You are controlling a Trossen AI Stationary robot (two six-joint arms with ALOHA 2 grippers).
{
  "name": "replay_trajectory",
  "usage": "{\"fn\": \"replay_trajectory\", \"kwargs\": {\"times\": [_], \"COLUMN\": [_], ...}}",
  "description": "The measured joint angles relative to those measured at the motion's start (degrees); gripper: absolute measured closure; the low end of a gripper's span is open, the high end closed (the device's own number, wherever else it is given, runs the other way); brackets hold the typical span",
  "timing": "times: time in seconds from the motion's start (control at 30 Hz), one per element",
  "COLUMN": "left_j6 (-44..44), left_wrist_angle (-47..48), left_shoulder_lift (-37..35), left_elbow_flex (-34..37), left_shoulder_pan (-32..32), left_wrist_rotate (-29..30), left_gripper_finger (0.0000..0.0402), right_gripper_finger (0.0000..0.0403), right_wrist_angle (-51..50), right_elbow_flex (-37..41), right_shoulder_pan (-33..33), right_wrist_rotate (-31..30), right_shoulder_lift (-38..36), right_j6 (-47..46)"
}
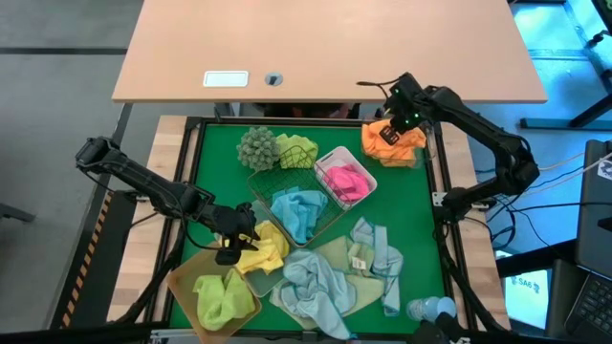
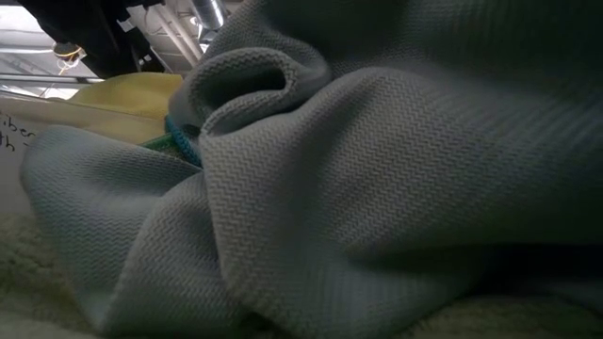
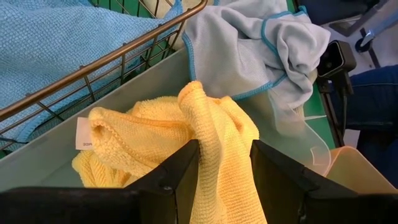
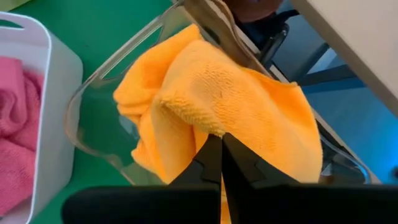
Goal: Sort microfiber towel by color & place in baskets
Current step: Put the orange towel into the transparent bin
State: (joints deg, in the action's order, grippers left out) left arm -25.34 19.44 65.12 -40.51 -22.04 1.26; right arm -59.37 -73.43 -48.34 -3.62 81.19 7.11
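My left gripper (image 1: 232, 241) is part open around a yellow towel (image 3: 155, 130) over the frosted bin (image 3: 37, 162) at the near left. My right gripper (image 1: 390, 131) is shut on an orange towel (image 4: 249, 99) over a clear bin (image 4: 93, 124) at the far right. The green wire basket (image 1: 273, 182) holds a light blue towel (image 1: 301, 210) and a lime one (image 1: 296, 151). A white bin (image 1: 330, 158) holds pink towels (image 1: 346, 182). An amber bin (image 1: 186, 268) holds a lime towel (image 1: 220, 296). Loose light blue and pale towels (image 1: 330, 277) lie at the near middle. My left gripper has a raised fold of the yellow towel (image 3: 217, 155) between its two fingers (image 3: 180, 174), slanting down from the table's left. The rest of the towel lies bunched in the frosted bin. My right gripper comes from above, and its fingers (image 4: 211, 162) meet on a raised fold of the orange towel (image 4: 208, 127). The towel lies draped in and over the clear bin.
A round grey-green bobbly ball (image 1: 256, 145) sits beside the wire basket at the far left. A clear bottle (image 1: 430, 308) lies at the near right corner. A light wooden desk (image 1: 325, 48) stands beyond the far edge. A grey-blue towel (image 2: 377, 188) fills the low view.
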Motion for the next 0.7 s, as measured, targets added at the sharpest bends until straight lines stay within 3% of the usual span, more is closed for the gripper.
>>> {"fn": "replay_trajectory", "kwargs": {"times": [0.57,0.7], "left_j6": [-0.04,-0.04], "left_wrist_angle": [-0.04,-0.02], "left_shoulder_lift": [0.00,0.00], "left_elbow_flex": [0.00,0.00], "left_shoulder_pan": [0.00,0.00], "left_wrist_rotate": [0.00,0.00], "left_gripper_finger": [0.0261,0.0261], "right_gripper_finger": [0.0402,0.0380], "right_wrist_angle": [-0.27,-0.29], "right_elbow_flex": [0.00,0.00], "right_shoulder_pan": [-0.04,-0.04], "right_wrist_rotate": [-0.26,-0.26], "right_shoulder_lift": [0.00,0.00], "right_j6": [0.24,0.26]}}
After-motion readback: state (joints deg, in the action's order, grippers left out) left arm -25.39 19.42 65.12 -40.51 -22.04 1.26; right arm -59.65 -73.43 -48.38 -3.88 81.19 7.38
